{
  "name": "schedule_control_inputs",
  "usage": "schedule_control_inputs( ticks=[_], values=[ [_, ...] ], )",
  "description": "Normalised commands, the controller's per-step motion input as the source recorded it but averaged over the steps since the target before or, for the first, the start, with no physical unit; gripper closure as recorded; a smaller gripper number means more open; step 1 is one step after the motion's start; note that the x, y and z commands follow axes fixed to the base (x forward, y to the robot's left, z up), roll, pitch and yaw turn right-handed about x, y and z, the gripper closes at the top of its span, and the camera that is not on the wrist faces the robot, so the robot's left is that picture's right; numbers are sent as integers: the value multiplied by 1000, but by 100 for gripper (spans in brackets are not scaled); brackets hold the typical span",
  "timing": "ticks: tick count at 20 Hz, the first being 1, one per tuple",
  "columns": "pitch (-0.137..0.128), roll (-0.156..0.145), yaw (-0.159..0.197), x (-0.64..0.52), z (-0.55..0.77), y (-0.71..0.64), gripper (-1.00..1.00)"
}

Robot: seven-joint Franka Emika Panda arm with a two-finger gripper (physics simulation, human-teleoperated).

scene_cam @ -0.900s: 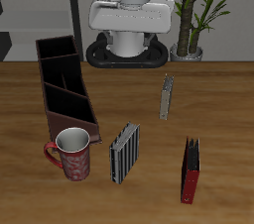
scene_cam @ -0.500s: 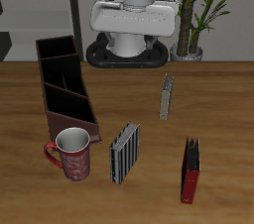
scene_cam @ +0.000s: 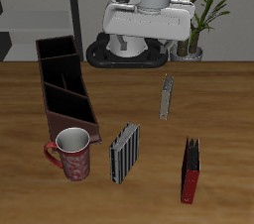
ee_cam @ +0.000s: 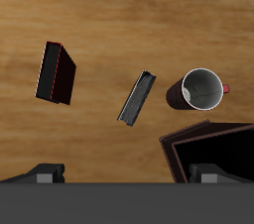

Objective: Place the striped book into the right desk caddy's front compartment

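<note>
The striped book (scene_cam: 124,153) stands upright on the table near the front edge, beside the mug; it also shows in the wrist view (ee_cam: 138,98). The right desk caddy (scene_cam: 64,86) is a long dark reddish-brown box with dividers, running from the back of the table toward the mug; one end of it shows in the wrist view (ee_cam: 213,149). My gripper (scene_cam: 145,40) hangs high above the back of the table, far from the book. It is open and empty, with its fingertips (ee_cam: 45,173) wide apart.
A red patterned mug (scene_cam: 72,153) stands at the caddy's front end. A red-and-black book (scene_cam: 190,169) stands near the front edge. A thin grey-olive book (scene_cam: 167,96) stands mid-table. A potted plant (scene_cam: 193,15) stands at the back.
The arm's hand has swung sideways toward the plant and tilted a little. Nothing on the table has moved.
</note>
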Motion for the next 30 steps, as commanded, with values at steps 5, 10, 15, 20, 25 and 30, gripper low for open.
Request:
schedule_control_inputs(
  ticks=[5,10,15,20,25,30],
  values=[
    [-5,17,-9,256,7,276,-100],
    [1,4,4,179,-61,52,-100],
    [10,-16,6,209,-148,-108,-100],
    [-28,-20,82,59,-114,-45,-100],
    [1,-40,3,125,-19,-383,-100],
    [14,-17,-21,94,-133,-232,-100]
  ],
)
